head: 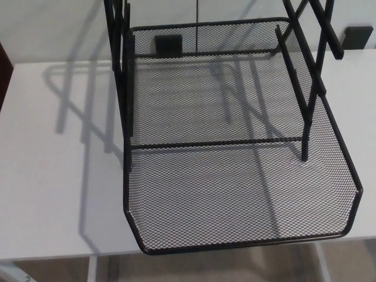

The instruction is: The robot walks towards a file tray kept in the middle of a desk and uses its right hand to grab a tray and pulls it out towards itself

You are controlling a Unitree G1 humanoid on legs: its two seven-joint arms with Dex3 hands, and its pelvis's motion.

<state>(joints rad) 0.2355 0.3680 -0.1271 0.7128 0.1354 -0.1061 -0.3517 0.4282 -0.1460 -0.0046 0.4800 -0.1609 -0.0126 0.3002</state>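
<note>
Black mesh tray [235, 194] overhanging white desk [53, 176] edge

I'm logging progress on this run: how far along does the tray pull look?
The black wire-mesh tray already sits drawn out of the black metal rack frame, its front rim overhanging the near edge of the white desk. Nothing is in hand: neither robot hand shows. No step looks left.
</note>
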